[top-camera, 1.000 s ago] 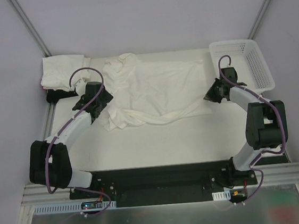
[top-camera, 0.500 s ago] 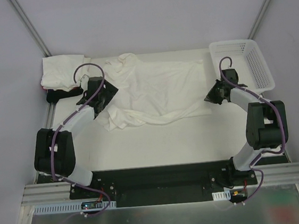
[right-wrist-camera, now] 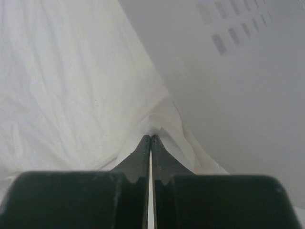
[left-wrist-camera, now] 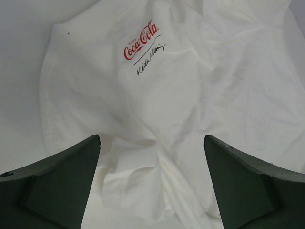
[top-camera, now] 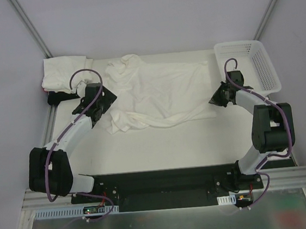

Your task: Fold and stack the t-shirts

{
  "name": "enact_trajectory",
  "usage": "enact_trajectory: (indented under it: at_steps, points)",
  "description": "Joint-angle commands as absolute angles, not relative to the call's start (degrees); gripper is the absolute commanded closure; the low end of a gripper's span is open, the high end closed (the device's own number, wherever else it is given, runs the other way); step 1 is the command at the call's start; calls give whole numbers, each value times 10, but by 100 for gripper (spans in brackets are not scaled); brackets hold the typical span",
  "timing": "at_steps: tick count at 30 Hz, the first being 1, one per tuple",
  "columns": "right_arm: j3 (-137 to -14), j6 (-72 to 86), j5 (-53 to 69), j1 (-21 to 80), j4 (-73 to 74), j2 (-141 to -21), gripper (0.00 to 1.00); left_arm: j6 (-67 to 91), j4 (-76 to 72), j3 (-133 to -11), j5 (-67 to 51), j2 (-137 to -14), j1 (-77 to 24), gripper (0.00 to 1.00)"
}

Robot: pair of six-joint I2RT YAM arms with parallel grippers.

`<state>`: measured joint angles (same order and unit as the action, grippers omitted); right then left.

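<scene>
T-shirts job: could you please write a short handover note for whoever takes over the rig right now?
The left gripper has its jaws open over the left side of the spread shirt and holds nothing.
The right gripper has its jaws shut, pinching that shirt's right edge.
A pile of folded white shirts sits at the far left corner, with dark cloth under it. The basket is at the far right.
Done: the pile.
Left: the spread shirt is crumpled and unfolded. Flatten it, fold it and add it to the pile.
</scene>
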<state>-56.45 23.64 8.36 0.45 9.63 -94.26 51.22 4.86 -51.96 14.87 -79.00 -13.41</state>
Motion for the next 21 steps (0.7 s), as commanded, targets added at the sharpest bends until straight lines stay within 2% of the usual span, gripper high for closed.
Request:
enact_trajectory:
  at_steps: [1,10,17,21]
  points:
    - [-570,245,89,1,85,-936,99,475,112,-522,170,-773,-130,12]
    - [-575,249,95,2,83,-935,99,504,120,-483,134,-805,-131,16]
    - [-574,249,95,2,83,-926,99,509,102,-517,113,-868,-132,20]
    - [-572,249,98,1,84,-932,99,504,96,-540,98,-896,-138,25]
